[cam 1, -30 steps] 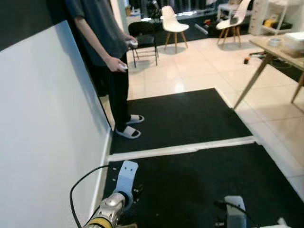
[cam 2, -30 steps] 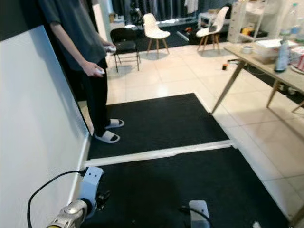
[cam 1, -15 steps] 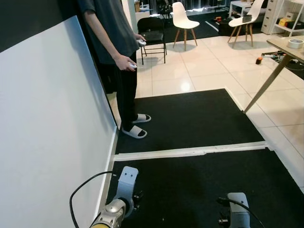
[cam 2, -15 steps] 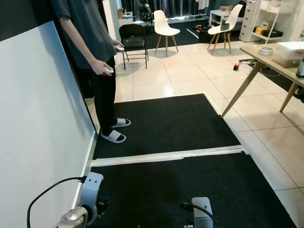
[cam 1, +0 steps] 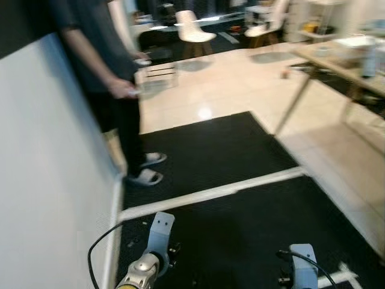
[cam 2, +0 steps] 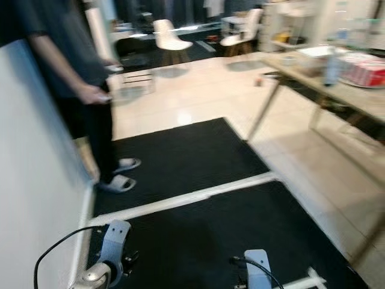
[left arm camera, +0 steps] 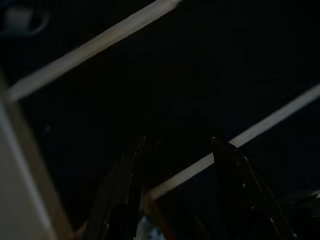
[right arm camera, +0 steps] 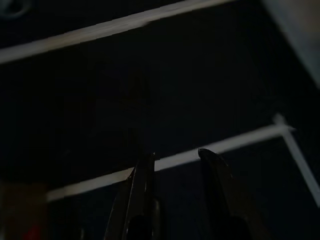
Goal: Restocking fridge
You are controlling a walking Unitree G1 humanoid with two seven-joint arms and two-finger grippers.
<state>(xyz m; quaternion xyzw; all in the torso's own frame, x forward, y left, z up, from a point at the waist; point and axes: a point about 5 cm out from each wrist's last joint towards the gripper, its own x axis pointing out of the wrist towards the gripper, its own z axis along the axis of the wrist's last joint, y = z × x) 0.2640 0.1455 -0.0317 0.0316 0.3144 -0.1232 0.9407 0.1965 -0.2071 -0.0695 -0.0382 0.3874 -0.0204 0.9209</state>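
Note:
Both arms hang idle over black floor mats. My left arm (cam 1: 154,239) and right arm (cam 1: 299,265) show at the lower edge of the eye views. In the left wrist view my left gripper (left arm camera: 178,141) is open, with only dark mat and pale tape lines beyond its fingers (left arm camera: 129,170). In the right wrist view my right gripper (right arm camera: 176,153) is open too, above mat crossed by a white tape line (right arm camera: 220,145). Neither holds anything. The eye views are blurred.
A person (cam 1: 99,72) in dark clothes and sandals stands at the left by a white wall (cam 1: 42,180), holding small controllers. A white tape strip (cam 1: 210,192) crosses the black mats (cam 1: 204,150). A wooden table (cam 2: 337,78) with containers stands at the right; chairs (cam 1: 192,30) stand far back on tiled floor.
The whole picture has shifted and blurred, so the camera has moved; the table at the right now reaches further into view. Both arms hang as before.

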